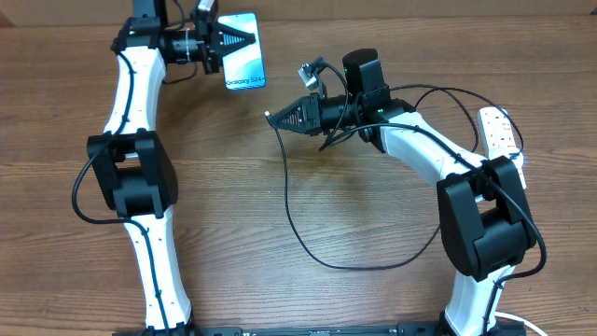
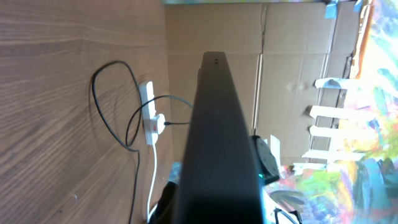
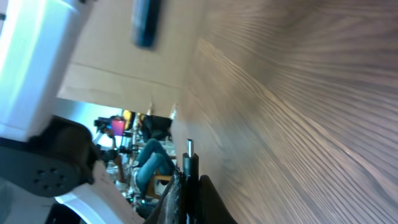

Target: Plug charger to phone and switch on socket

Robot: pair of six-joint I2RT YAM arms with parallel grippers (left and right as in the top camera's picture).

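Overhead, left pincer [image 1: 249, 38] grips phone [image 1: 244, 67], right pincer [image 1: 272, 118] grips charger [image 1: 288, 213].

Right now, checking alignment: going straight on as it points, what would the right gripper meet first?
Likely the left arm's white link, across bare table; the right gripper points past the phone, though height is unclear.

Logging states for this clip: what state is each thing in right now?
phone: held in the left tool, screen up
charger plug: held in the right tool, apart from the phone
left tool: shut on the phone
right tool: shut on the charger plug
socket: on the table, switch too small to tell
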